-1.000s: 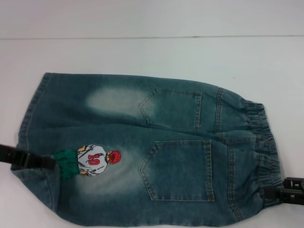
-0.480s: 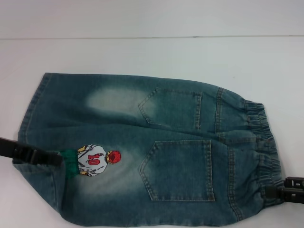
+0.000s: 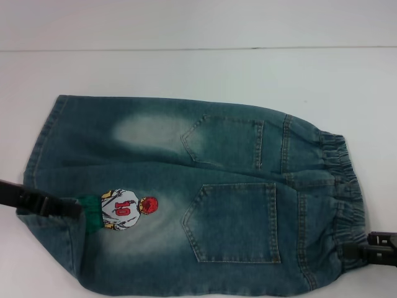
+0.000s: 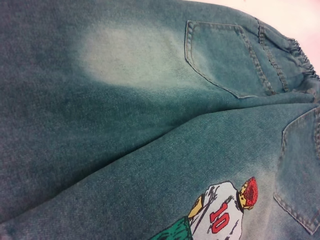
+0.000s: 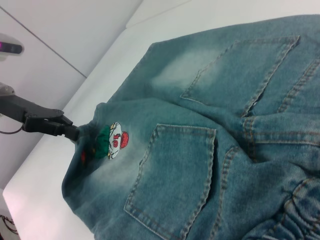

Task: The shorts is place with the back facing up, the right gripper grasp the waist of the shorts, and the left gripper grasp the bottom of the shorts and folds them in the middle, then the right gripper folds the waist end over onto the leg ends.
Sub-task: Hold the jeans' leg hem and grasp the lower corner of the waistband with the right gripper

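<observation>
The shorts [image 3: 192, 195] lie back-up on the desk [image 3: 198, 68]. The left end effector [image 3: 73, 209] pinches the hem and the right end effector [image 3: 347, 250] pinches the waistband, ready to fold.

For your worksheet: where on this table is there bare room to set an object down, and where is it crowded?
Bare table lies beyond the shorts, a wide strip along their far edge. Crowded: the near side, where the left gripper meets the hem and the right gripper the waistband.
</observation>
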`<state>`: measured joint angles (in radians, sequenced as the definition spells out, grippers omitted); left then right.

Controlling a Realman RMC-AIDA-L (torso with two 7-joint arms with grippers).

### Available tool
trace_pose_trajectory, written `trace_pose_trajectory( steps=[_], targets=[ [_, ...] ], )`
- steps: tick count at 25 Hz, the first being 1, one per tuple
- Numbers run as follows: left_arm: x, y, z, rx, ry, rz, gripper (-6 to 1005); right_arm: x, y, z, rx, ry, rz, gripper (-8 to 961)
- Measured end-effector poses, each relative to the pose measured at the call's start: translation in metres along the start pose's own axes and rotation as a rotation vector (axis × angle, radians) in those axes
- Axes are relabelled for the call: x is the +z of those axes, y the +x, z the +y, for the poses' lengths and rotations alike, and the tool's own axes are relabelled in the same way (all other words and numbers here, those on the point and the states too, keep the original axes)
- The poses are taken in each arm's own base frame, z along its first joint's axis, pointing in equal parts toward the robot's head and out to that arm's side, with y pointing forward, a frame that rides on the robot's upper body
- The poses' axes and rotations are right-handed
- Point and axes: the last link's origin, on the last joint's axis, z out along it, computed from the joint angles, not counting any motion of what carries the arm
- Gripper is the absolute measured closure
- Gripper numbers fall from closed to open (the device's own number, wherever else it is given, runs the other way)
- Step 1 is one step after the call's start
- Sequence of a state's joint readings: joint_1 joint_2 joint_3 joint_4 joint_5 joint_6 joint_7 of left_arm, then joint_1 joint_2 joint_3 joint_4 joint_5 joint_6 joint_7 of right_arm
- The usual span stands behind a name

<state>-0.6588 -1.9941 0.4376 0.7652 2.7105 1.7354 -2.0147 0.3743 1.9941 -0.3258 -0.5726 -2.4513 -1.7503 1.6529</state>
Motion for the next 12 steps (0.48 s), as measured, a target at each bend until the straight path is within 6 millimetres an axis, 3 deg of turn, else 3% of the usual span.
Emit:
trace_pose_trajectory(
  steps=[12],
  targets=[
    [0.0011, 0.0005, 0.0003, 0.003, -0.003, 0.0, 953, -0.0024, 0.0072, 0.0066, 0.034, -0.04, 0.028, 384]
  ],
)
